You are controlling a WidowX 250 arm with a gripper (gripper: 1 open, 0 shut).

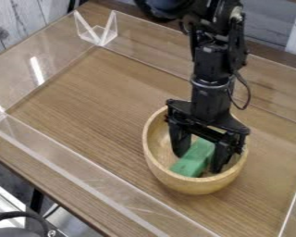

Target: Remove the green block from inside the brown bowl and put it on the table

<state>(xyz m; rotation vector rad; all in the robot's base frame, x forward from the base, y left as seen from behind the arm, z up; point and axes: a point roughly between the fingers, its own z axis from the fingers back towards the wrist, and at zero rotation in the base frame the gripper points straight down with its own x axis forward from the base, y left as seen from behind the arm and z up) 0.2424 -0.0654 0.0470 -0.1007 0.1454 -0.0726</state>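
The brown bowl (163, 171) sits on the table (101, 102) toward the near right. Inside it lies the green block (192, 160), tilted against the bowl's inner wall. My gripper (205, 148) points straight down into the bowl, open, with one black finger on each side of the block. Whether the fingers (180, 139) touch the block is not clear. The block's upper end is partly hidden behind the fingers.
Low clear acrylic walls (64, 157) edge the tabletop on all sides. A clear acrylic bracket (97, 28) stands at the far left corner. Bare wood stretches to the left of the bowl.
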